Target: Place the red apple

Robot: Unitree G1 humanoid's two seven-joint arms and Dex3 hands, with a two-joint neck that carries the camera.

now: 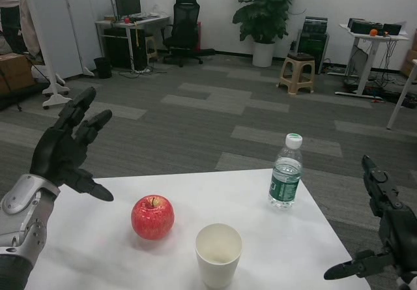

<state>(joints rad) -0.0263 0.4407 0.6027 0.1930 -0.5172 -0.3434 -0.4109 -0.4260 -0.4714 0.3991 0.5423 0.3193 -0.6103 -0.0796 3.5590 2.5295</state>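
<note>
The white table (pixel 98 251) is the biggest thing here. The left hand (pixel 68 148) is up over the table's left side, fingers spread wide, holding nothing. The right hand (pixel 384 231) is off the table's right edge, open and empty too. A water bottle (pixel 286 171) stands upright. A white cup (pixel 218 253) sits near the front. The red apple (pixel 152 217) rests on the table, just left of the cup.
</note>
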